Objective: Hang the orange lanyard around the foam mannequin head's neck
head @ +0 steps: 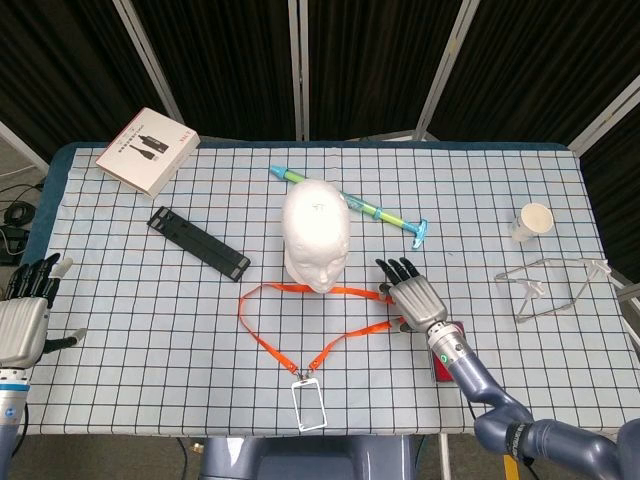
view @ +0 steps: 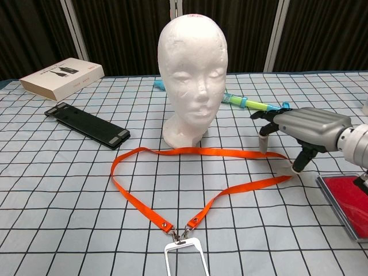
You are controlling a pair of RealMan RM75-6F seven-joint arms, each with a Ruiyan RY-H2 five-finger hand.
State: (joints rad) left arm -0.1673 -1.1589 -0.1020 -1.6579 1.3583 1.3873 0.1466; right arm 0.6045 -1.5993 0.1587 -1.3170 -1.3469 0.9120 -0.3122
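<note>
The white foam mannequin head (head: 316, 238) (view: 193, 75) stands upright in the middle of the checked table. In front of it the orange lanyard (head: 300, 330) (view: 195, 172) lies flat in a loop, its clear badge holder (head: 309, 405) (view: 185, 260) toward the front edge. My right hand (head: 412, 293) (view: 302, 127) hovers over the loop's right end with fingers spread and pointing down, holding nothing. My left hand (head: 28, 310) is open at the table's left edge, far from the lanyard.
A red case (head: 452, 350) (view: 349, 201) lies just right of the right hand. A black bar (head: 198, 240), a white box (head: 147, 150), a teal-green toy pump, a paper cup (head: 531, 222) and a silver wire-frame stand lie around.
</note>
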